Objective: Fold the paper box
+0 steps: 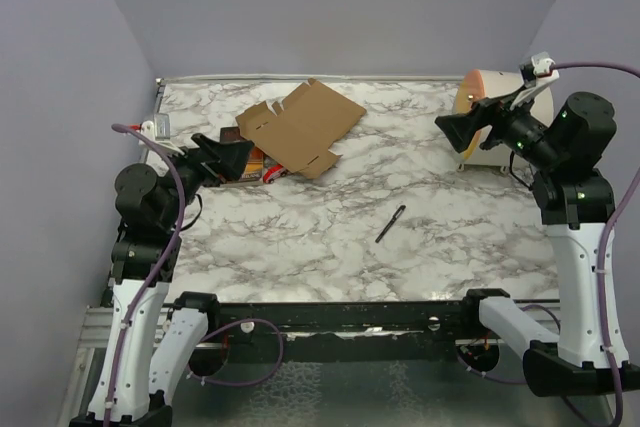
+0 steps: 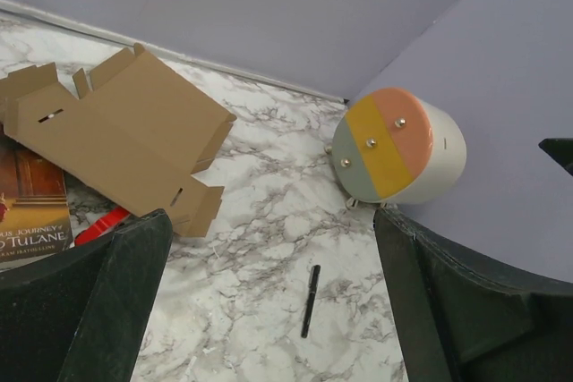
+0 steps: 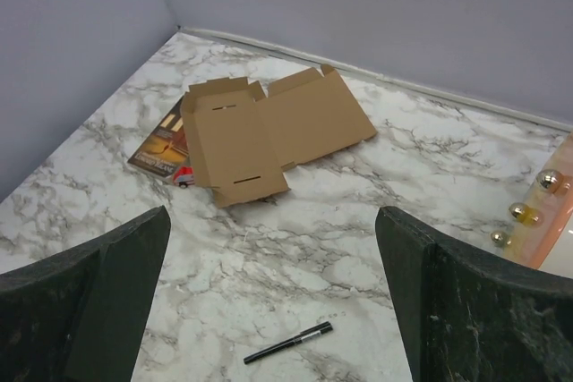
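Note:
The paper box (image 1: 300,125) is a flat brown cardboard sheet with flaps and tabs, lying unfolded at the back left of the marble table; it also shows in the left wrist view (image 2: 116,131) and the right wrist view (image 3: 260,131). Its left part rests over a dark book. My left gripper (image 1: 232,155) hovers open just left of the sheet, nothing between its fingers (image 2: 107,292). My right gripper (image 1: 455,130) is open and raised at the far right, well apart from the box, its fingers (image 3: 466,301) empty.
A dark book with an orange cover (image 1: 250,165) and a small red object (image 1: 277,173) lie under the box's left edge. A black pen (image 1: 390,224) lies mid-table. A large cream cylinder (image 1: 500,117) lies at the back right. Purple walls enclose the table.

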`<move>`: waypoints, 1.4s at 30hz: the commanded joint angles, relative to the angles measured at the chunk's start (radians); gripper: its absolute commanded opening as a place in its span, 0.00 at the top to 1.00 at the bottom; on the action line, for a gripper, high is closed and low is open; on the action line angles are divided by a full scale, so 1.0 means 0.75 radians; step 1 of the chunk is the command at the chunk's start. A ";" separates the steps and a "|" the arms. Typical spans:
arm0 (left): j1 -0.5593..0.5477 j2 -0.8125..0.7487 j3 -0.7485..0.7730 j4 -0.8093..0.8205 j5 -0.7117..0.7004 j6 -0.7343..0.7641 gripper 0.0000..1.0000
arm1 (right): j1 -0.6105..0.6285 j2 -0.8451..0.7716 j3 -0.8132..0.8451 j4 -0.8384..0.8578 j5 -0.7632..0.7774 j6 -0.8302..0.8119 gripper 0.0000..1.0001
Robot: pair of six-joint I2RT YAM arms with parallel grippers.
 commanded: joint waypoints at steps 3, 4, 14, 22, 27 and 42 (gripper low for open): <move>-0.006 -0.024 -0.019 0.004 0.013 -0.001 0.01 | -0.010 -0.023 -0.035 -0.003 0.016 0.010 0.01; -0.006 -0.023 -0.026 0.010 0.017 -0.003 0.01 | -0.010 -0.023 -0.041 -0.001 0.009 0.009 0.01; -0.006 -0.038 -0.181 0.132 0.079 -0.092 0.02 | -0.010 -0.052 -0.161 0.041 -0.126 -0.117 0.01; -0.006 -0.035 -0.413 0.321 0.148 -0.244 0.07 | -0.010 -0.081 -0.462 -0.029 -0.633 -0.586 0.01; -0.008 -0.017 -0.539 0.387 0.135 -0.269 0.08 | -0.010 -0.075 -0.676 0.015 -0.805 -0.716 0.01; -0.014 0.521 -0.483 0.478 -0.115 -0.126 0.12 | -0.010 -0.100 -0.939 0.084 -0.945 -0.963 0.01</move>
